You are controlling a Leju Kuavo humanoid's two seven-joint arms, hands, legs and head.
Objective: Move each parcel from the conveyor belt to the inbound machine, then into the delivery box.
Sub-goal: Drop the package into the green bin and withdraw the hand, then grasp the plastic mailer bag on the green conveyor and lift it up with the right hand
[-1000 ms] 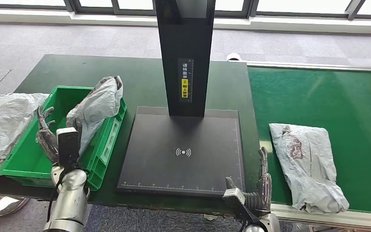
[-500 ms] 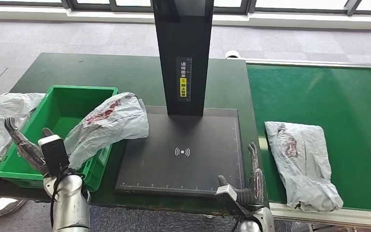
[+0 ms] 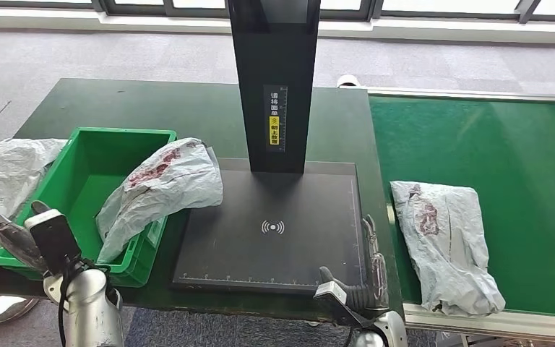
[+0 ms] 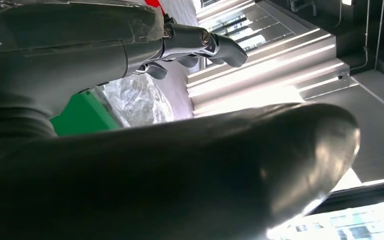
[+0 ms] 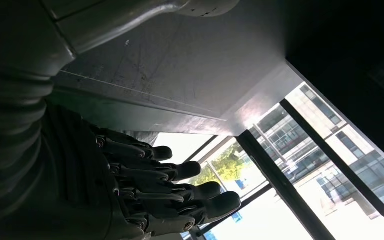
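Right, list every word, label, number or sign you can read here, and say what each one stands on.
Vertical label on the black column of the inbound machine: white and yellow characters, too small to read.
Wireless-wave symbol, no words, on the machine's black platform.
Ruler ticks along the platform's edges: numbers too small to read.
Red marks on the parcels: smeared, not readable.
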